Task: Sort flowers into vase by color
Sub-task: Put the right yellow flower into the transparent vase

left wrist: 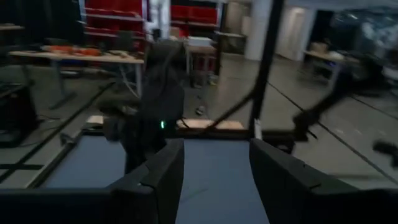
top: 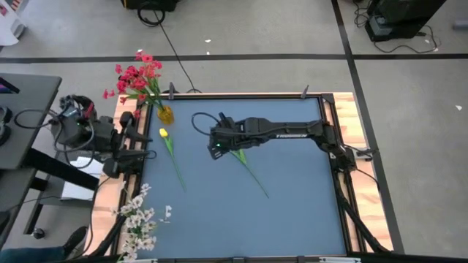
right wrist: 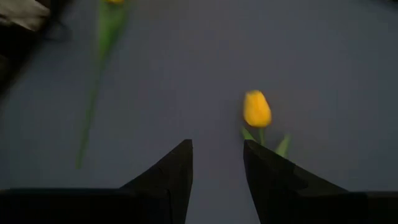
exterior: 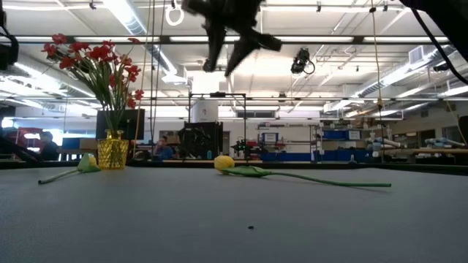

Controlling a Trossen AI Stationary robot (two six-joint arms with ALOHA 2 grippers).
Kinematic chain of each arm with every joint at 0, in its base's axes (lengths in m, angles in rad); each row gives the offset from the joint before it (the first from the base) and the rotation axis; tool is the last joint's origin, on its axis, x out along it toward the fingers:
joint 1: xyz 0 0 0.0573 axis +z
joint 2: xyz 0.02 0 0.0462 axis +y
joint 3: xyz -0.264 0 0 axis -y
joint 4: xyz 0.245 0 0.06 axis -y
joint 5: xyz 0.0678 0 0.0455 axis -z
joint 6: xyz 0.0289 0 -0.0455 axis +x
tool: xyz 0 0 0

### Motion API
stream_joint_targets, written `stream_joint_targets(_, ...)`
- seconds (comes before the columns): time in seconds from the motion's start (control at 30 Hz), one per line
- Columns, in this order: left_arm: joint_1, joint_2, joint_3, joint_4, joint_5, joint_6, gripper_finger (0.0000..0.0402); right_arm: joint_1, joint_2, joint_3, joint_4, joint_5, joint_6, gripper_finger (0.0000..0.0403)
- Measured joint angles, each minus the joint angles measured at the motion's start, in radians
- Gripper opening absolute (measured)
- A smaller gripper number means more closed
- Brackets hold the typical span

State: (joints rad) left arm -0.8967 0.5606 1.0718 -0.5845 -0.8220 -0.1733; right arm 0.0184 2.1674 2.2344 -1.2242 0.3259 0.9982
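My right gripper (top: 217, 148) (exterior: 221, 66) (right wrist: 216, 143) hangs open well above the table's middle, touching nothing. Just below it lies a yellow tulip (right wrist: 257, 109) (exterior: 224, 163), its head flat on the table and its green stem (top: 252, 175) running toward the near right. A second yellow tulip (top: 163, 133) (exterior: 88, 164) lies farther left, beside the vase. The red flowers (top: 137, 77) (exterior: 95, 62) stand with their stems in a yellow vase (top: 165, 114) (exterior: 112, 150) at the far left. White blossom sprays (top: 139, 219) sit at the near left corner. My left gripper (top: 135, 153) (left wrist: 216, 142) moves, open, at the left edge.
A wooden frame (top: 344, 117) borders the blue-grey table on the left and right. A small white scrap (top: 167, 212) lies near the white sprays. The table's right half holds only the tulip stem. People and benches show in the room beyond.
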Motion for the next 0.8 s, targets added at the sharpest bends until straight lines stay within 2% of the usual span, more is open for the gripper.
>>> stream_joint_targets(0.2,0.151,0.108,0.0,0.077,0.008,-0.046,0.0186,-0.062,0.0,-0.134,0.009,-0.125,-0.023,0.0151)
stream_joint_targets(0.33,0.274,0.189,-0.001,0.135,0.078,-0.089,0.0186,-0.09,0.0,-0.202,0.019,-0.159,-0.103,0.0151)
stream_joint_targets(0.6,0.515,0.333,-0.001,0.239,0.307,-0.111,0.0185,-0.136,0.0,-0.298,0.016,-0.181,-0.194,0.0151)
stream_joint_targets(0.67,0.558,0.36,-0.001,0.24,0.344,-0.119,0.0185,-0.142,0.0,-0.308,0.019,-0.208,-0.23,0.0151)
stream_joint_targets(0.8,0.614,0.402,-0.005,0.246,0.354,-0.12,0.0185,-0.143,0.0,-0.327,0.021,-0.234,-0.274,0.0151)
